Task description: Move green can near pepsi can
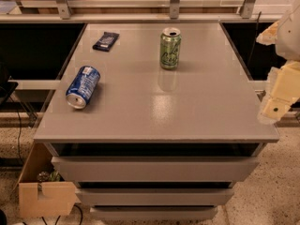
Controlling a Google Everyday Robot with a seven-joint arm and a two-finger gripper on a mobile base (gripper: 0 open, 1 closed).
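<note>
The green can (170, 48) stands upright at the back middle of the grey table top (154, 102). The pepsi can (83, 86), blue with white markings, lies on its side near the table's left edge, its silver end facing the front. The gripper (277, 100) is at the far right of the view, beyond the table's right edge, well away from both cans and holding nothing that I can see.
A small dark flat packet (106, 41) lies at the back left of the table. Drawers (154, 168) sit below the table top. A cardboard box (44, 191) stands on the floor at the lower left. A rail with metal posts (174, 3) runs behind the table.
</note>
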